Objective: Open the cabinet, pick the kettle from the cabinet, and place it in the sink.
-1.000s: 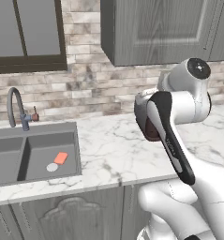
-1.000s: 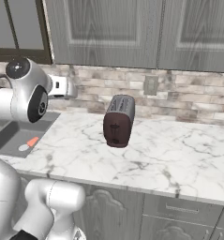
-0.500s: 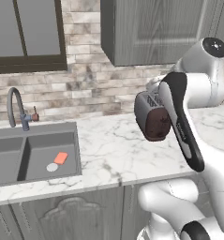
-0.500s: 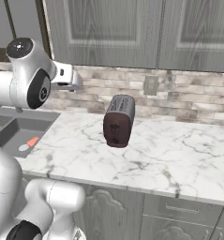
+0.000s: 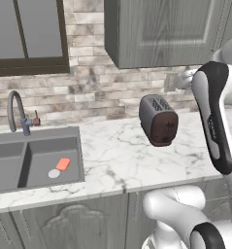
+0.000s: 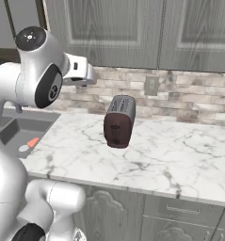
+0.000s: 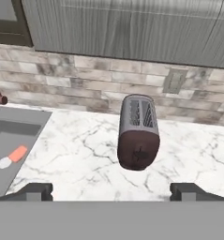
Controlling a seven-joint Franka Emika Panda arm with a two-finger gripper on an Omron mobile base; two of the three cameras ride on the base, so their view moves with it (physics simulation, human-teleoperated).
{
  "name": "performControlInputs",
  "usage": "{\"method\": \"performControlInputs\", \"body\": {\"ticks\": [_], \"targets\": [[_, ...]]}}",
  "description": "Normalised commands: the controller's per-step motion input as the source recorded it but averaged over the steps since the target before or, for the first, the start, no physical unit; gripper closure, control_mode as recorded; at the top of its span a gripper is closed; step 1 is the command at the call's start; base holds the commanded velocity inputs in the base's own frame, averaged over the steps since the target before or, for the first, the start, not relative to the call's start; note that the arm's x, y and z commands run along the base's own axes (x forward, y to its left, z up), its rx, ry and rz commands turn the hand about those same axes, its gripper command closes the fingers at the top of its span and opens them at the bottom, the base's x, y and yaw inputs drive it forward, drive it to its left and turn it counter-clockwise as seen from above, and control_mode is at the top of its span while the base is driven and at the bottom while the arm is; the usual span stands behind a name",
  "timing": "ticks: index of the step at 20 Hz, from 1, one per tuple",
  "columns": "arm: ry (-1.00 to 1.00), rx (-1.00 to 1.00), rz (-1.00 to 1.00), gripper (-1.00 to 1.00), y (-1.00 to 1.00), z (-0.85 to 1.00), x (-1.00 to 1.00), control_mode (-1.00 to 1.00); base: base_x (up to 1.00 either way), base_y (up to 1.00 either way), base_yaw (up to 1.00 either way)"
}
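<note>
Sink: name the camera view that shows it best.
The left base view: the sink, its faucet and both basins, though its left edge is cropped. The hand view catches one corner; in the right base view the arm hides most of it.

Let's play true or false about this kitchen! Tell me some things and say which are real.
1. The cabinet doors are shut. True.
2. The toaster stands inside the sink. False: it stands on the marble counter, right of the sink.
3. The gripper is open and holds nothing. True.
4. The faucet is bright red. False: it is grey.
5. A small orange thing lies in the sink. True.
</note>
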Motion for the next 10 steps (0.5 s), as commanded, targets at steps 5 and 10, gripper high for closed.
{"method": "performControlInputs", "body": {"ticks": [5, 10], "targets": [[-0.19, 0.00, 0.00, -1.00, -0.50, 0.07, -0.27, -1.00, 0.00, 0.00, 0.00], [-0.11, 0.02, -0.07, -1.00, -0.45, 0.14, -0.08, -1.00, 0.00, 0.00, 0.00]]}}
